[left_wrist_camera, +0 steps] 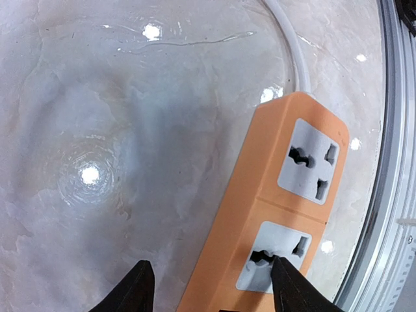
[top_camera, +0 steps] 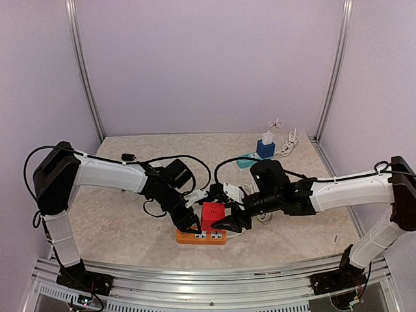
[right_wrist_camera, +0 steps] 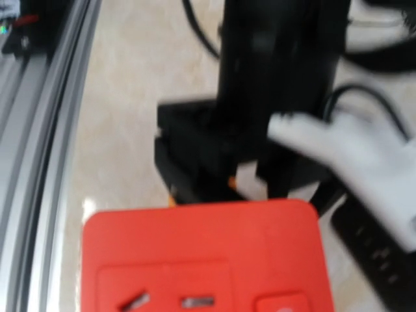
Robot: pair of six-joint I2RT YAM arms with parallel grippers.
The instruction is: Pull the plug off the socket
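Left gripper [left_wrist_camera: 211,296]: jaws spread, straddling the orange socket strip [left_wrist_camera: 260,214]; one fingertip [left_wrist_camera: 286,286] rests on the strip's top face. Right gripper [top_camera: 229,224]: jaw state cannot be determined. It sits at 3 o'clock of the red plug [top_camera: 212,214]. The plug is held above the strip, with the left gripper at its 9 o'clock.

Bright, even overhead light; one view soft.
Lamp reflections glare off the glossy table [left_wrist_camera: 162,117] in the left wrist view (otherwise sharp). The right wrist view is blurred, red plug [right_wrist_camera: 201,250] included. Top-view shadows are faint.
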